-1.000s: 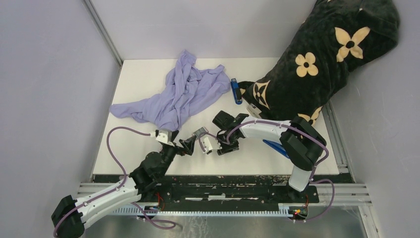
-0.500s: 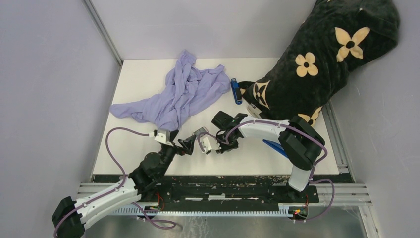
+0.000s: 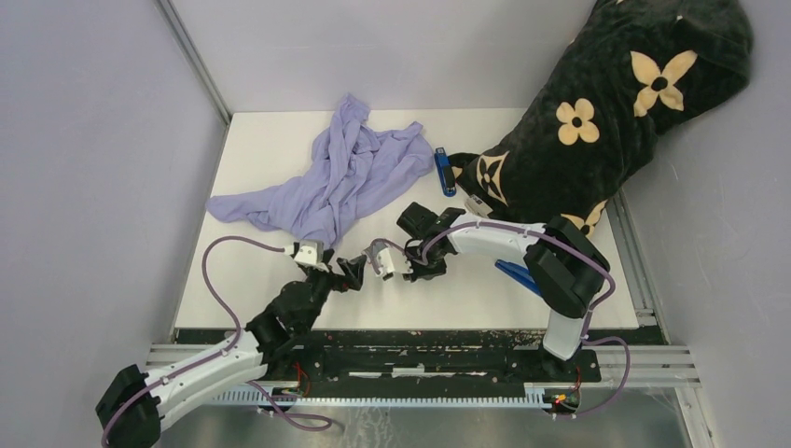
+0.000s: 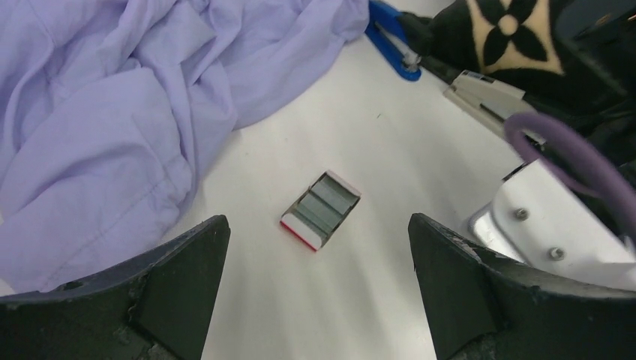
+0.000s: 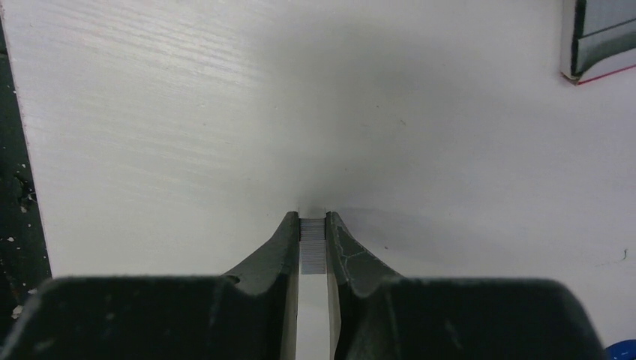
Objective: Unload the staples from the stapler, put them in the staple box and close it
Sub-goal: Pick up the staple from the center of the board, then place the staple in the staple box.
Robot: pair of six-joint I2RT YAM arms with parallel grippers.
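A short ribbed silver strip of staples (image 5: 313,247) is pinched between my right gripper's (image 5: 313,221) fingertips, just above the white table; this gripper is shut on it. In the top view the right gripper (image 3: 384,265) sits at the table's front middle, close to my left gripper (image 3: 352,272). My left gripper (image 4: 319,240) stands wide open and holds nothing. A small red-and-white box (image 4: 320,210) packed with grey staples lies just ahead of it. A blue stapler (image 3: 445,171) lies at the back and a grey stapler (image 4: 487,97) lies by the black bag.
A crumpled lilac cloth (image 3: 336,173) covers the back left of the table (image 3: 261,280). A big black bag with cream flowers (image 3: 597,121) fills the back right. Another blue object (image 3: 516,276) lies under my right arm. The box's corner (image 5: 600,37) shows in the right wrist view.
My right gripper has closed on the staple strip. It has shifted slightly towards the back left. The left gripper stays open.
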